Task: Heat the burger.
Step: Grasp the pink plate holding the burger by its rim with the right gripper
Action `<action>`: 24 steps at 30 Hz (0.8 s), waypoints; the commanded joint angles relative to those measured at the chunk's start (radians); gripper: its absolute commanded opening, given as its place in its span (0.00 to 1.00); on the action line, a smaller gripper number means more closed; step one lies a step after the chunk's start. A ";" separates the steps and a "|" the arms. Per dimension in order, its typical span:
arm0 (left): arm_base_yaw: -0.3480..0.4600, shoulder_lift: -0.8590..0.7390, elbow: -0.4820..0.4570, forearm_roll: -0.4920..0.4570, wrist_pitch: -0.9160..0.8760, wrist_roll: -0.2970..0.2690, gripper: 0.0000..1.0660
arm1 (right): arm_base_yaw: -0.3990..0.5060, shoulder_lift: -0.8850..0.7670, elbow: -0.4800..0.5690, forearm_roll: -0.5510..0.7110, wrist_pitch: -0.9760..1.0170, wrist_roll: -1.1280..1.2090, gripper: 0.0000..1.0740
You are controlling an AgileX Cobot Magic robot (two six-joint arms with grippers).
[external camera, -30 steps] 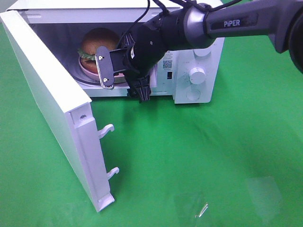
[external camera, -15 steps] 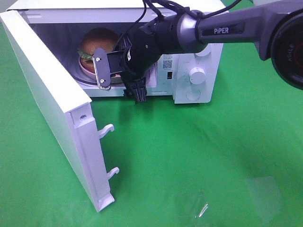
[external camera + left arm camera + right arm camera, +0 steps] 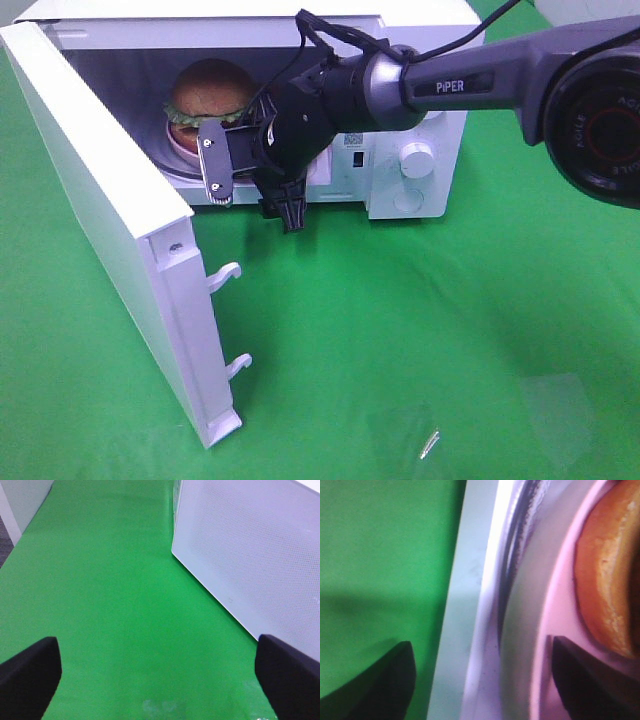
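Observation:
The burger (image 3: 208, 92) has a golden-brown bun and green lettuce, and sits on a pink plate (image 3: 180, 150) inside the open microwave (image 3: 420, 60). My right gripper (image 3: 250, 185) hovers at the front of the cavity, just before the plate's edge, open and holding nothing. In the right wrist view the right gripper (image 3: 485, 680) straddles the microwave's sill, with the burger (image 3: 607, 580) and pink plate (image 3: 555, 620) off to one side. My left gripper (image 3: 160, 675) is open above bare green cloth and does not show in the exterior view.
The microwave's door (image 3: 100, 200) swings wide toward the front left, latch hooks (image 3: 225, 275) sticking out. Two knobs (image 3: 415, 160) sit on the right control panel. A white perforated panel (image 3: 260, 555) stands beside the left gripper. Green cloth (image 3: 450, 330) covers the table.
The right gripper has shifted slightly left and down along the microwave's opening as the arm swung. The burger and plate have stayed in place.

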 commanded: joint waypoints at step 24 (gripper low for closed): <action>0.001 -0.017 -0.001 0.001 -0.014 0.004 0.94 | 0.002 -0.034 -0.007 0.072 0.089 -0.043 0.00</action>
